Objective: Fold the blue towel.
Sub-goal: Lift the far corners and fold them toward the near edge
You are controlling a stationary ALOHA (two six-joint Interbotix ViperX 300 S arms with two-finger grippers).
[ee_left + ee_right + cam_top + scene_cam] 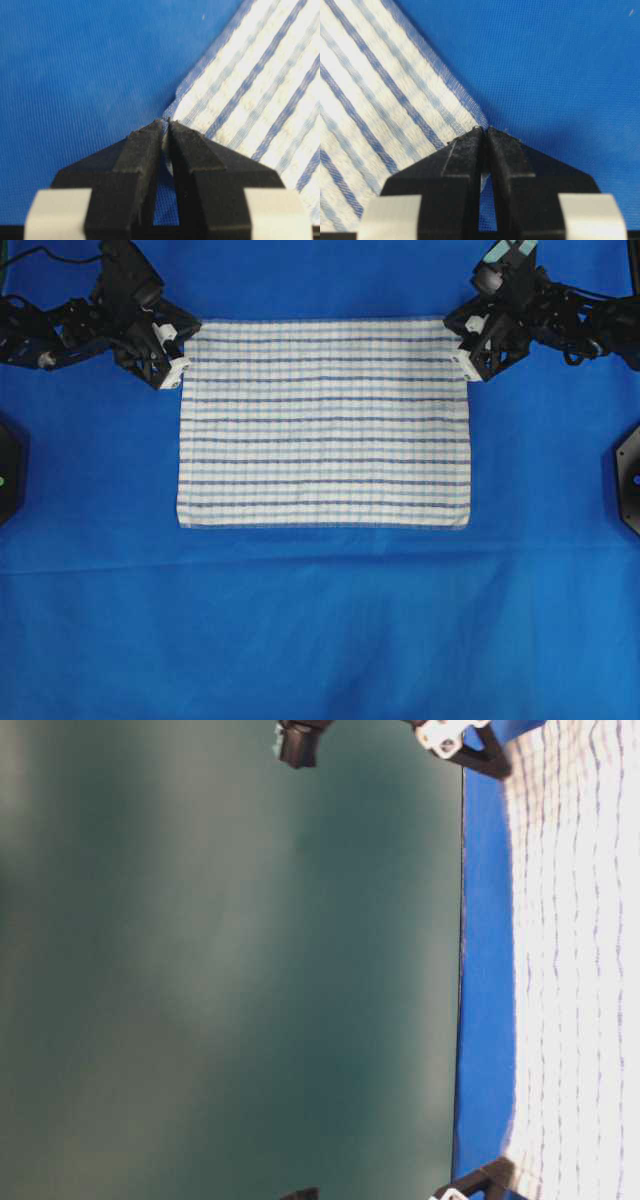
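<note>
Black fingertips (150,145) fill the bottom of the left wrist view, pressed together with a sliver of pale cloth caught between them, so the left gripper (176,368) is closed on the towel's far left corner. Across the middle lies the towel (324,425) itself, flat and spread full on the blue cover (320,640), its long edges running left to right, with no fold in it yet. At the other far corner the right gripper (466,367) is likewise closed, the cloth's corner running into its meeting tips in the right wrist view (a pinch of fabric, it seems, though less of it shows there). The side view shows both grippers low at the towel's edge. By my reading the step in hand is the grasp of the two far corners, now made and ready for the first fold. The next move calls for both arms to lift together, just enough to clear the cloth, and carry the far edge evenly toward the near edge, keeping pace so the towel does not skew or slip from either pinch.
</note>
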